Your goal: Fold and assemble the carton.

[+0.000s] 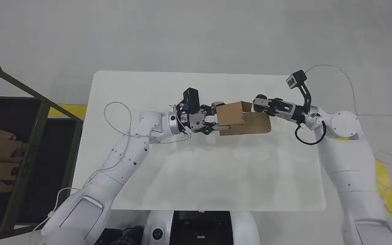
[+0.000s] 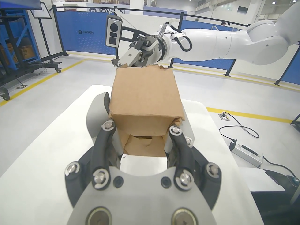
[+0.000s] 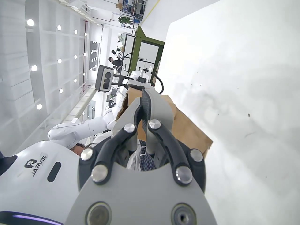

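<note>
Cardboard carton [image 2: 144, 92] over desk [image 1: 245, 177], far half. My left jaws clamped on near end, which gapes open. Beyond, right jaws shut and empty by far end. I judge body squared, end flaps left to fold.

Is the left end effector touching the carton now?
Touching. The left wrist view shows the left end effector clamping the carton from both sides.

1. The carton [image 1: 245, 117] sits mid-table and blocks the centre.
2. Only one of its ends is taken: the left gripper [image 1: 214, 124] straddles it, and the right gripper [image 1: 254, 106] is shut and empty near the opposite end.
3. Bare table [image 1: 214, 177] lies open along the carton's near and far sides.
4. A green-framed cart [image 1: 37, 116] stands beyond the table's left edge.
</note>
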